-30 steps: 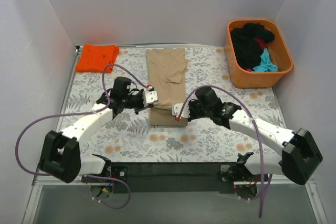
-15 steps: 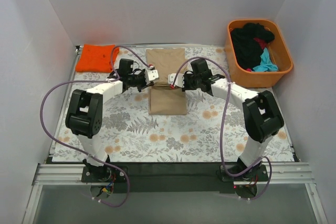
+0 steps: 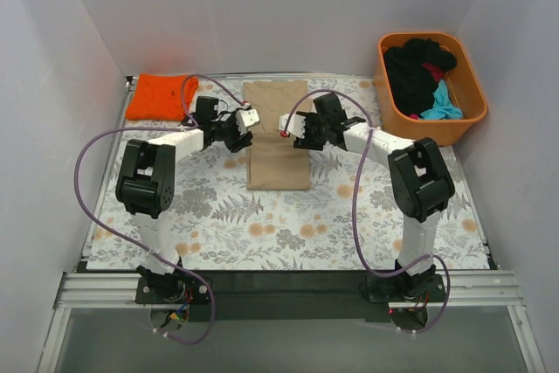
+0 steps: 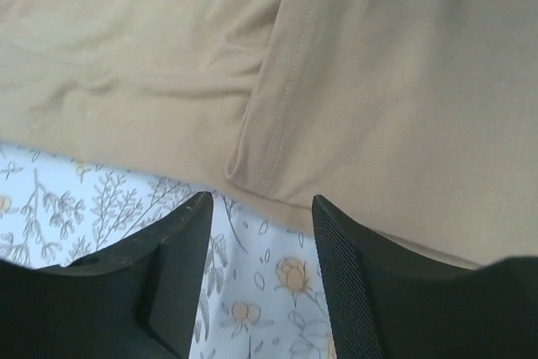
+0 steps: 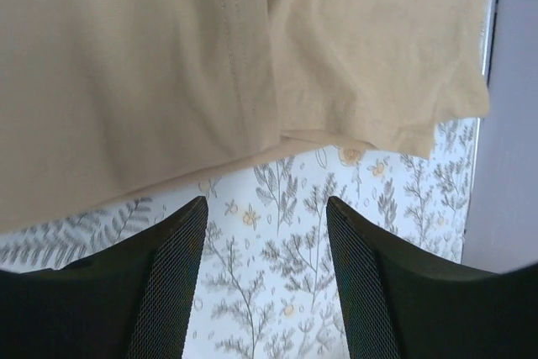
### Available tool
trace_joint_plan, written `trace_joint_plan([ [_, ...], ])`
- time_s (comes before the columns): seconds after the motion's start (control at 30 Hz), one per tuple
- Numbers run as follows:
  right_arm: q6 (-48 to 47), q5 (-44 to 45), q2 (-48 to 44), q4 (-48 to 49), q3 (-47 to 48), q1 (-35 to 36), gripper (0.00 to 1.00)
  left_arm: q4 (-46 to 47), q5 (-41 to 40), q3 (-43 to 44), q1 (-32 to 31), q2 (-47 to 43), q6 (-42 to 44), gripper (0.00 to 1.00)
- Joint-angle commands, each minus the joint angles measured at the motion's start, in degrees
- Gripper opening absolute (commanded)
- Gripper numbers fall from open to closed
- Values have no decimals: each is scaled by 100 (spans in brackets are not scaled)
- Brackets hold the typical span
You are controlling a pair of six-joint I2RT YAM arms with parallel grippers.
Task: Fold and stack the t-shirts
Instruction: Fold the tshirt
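Note:
A tan t-shirt (image 3: 278, 133) lies folded lengthwise in the middle of the table, its near part doubled over the far part. My left gripper (image 3: 248, 117) hangs at the shirt's left edge, open, with only tablecloth between its fingers (image 4: 262, 233). My right gripper (image 3: 286, 124) is over the shirt's right side, open and empty (image 5: 267, 245). The tan cloth (image 4: 336, 81) fills the upper part of both wrist views (image 5: 168, 65). A folded orange t-shirt (image 3: 161, 95) rests at the far left corner. Black, teal and red t-shirts (image 3: 421, 76) are heaped in the tub.
An orange plastic tub (image 3: 463, 124) stands at the far right corner. The flower-print tablecloth (image 3: 262, 224) covers the table. White walls close in the left, back and right sides. Purple cables loop from both arms.
Both grippers carried the shirt's near edge away from me and folded it over the far part. They then opened and let go of the cloth.

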Motion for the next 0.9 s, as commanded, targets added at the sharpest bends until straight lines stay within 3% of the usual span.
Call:
trace_joint_plan([
  [0.0,324,-120,-986,-293,1,-67,56,-426,188,26,120,-891,-230,49],
  [0.2,219,-605,-2252,-1103,-1000,292,45,-1018,637,-1465,15,-2428,244,51],
  [0.43,44,-517,-2684,-701,-2458,952,41,-738,435,-3057,-626,-3344,1044,50],
  [0.53,-158,-341,-2676,-192,-2890,1102,44,-369,259,-3419,-820,-3381,1247,50],
  [0.87,-396,-429,-2281,162,-2918,1146,43,106,198,-3394,-952,-2950,1493,49],
])
